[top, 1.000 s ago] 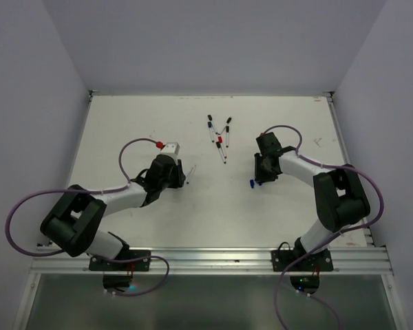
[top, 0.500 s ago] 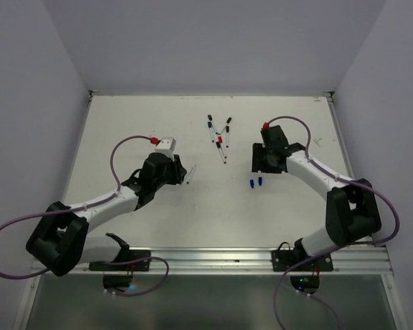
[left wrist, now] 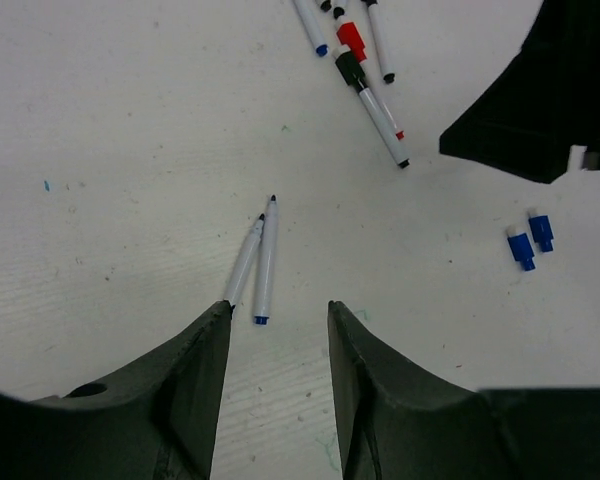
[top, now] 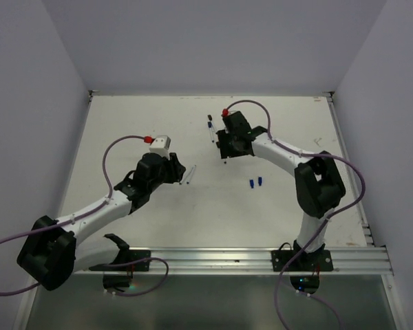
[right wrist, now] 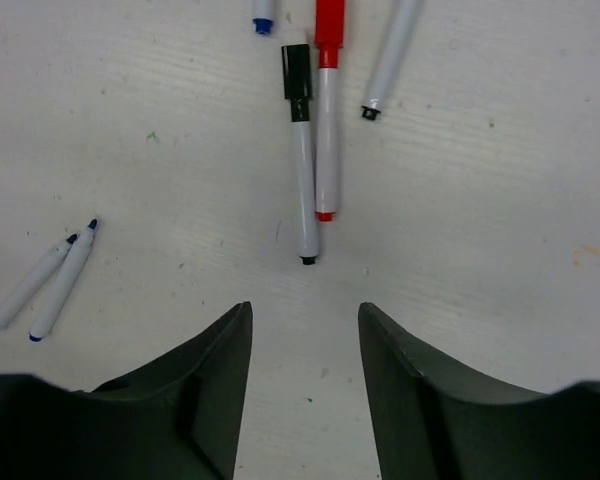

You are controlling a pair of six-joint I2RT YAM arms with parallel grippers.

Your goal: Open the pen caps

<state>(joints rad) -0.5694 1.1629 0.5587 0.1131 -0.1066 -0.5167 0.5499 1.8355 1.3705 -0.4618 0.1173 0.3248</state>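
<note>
Both pairs of jaws stand open and empty. The left jaws hang low over the counter (top: 124, 124), with two bare pens (left wrist: 255, 262) lying side by side just ahead at about 3 o'clock. The right jaws hover at the near end of the capped pens (left wrist: 378, 112), which lie toward 12 o'clock of the counter. In the right wrist's view a black cap (right wrist: 296, 70) sits on its white barrel (right wrist: 305, 180) at 12 o'clock. A red cap (right wrist: 330, 22) on the next pen is just beside it at 1 o'clock. Two loose blue caps (top: 252, 183) lie together at about 4 o'clock of the right jaws, well apart from the pens. The caps look light, hard and smooth and are probably held by a snug press fit, so a shallow pinch would likely slip. The surest hold seems to be across a cap's sides at mid-length, with the other jaws clamping the barrel close by, then a straight pull along the pen. The thin barrels will probably roll or skid if nudged, and the close neighbours leave little room.
</note>
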